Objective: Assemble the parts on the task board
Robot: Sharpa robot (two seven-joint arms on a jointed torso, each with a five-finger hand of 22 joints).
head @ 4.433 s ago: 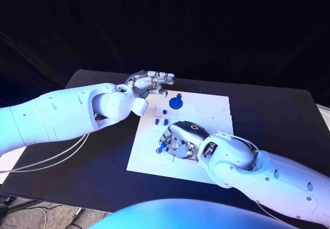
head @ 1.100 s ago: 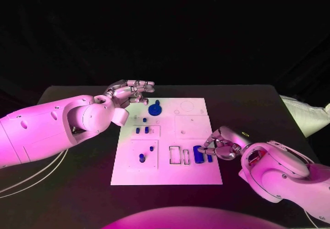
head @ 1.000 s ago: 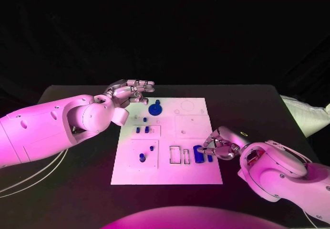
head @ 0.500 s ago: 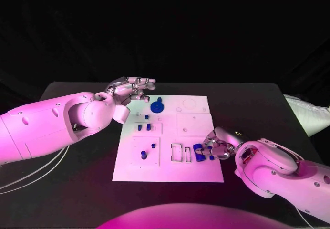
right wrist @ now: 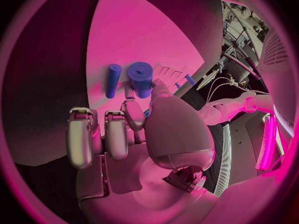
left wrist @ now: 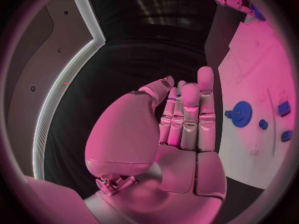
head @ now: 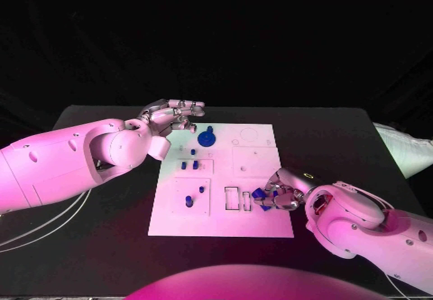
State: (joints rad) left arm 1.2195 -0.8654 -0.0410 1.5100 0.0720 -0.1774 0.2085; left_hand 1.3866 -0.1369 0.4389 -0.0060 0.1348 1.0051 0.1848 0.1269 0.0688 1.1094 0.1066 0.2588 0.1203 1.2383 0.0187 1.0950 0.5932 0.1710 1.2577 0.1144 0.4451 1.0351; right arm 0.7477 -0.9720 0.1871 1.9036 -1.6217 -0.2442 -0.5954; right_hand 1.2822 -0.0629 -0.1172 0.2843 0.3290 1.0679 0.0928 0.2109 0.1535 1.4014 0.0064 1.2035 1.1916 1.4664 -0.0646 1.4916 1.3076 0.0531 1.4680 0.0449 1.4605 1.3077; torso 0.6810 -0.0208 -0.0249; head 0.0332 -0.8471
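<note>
Blue pieces sit right at the tips of the right hand (head: 281, 192). One is a fat blue cylinder (right wrist: 141, 77) and beside it lies a thin blue rod (right wrist: 112, 80). In the right wrist view the thumb and index finger tips touch the fat cylinder, and the other fingers (right wrist: 81, 134) curl down with nothing in them. I cannot tell if the hand truly holds the cylinder.

Both pieces lie on the white task board (head: 226, 222), near its edge on the right hand's side. Just past them, away from that hand, are two empty slots (head: 236, 199) cut in the board. Farther along, a small blue peg (head: 189, 201) stands in a square patch, and two more small pegs (head: 189, 165) stand above it.

At the far end of the board lies a blue gear (head: 208, 137). The left hand (head: 173, 115) hangs just beside that gear, over the black table (head: 108, 206) at the board's corner. Its fingers are bent in close together and it holds nothing.
</note>
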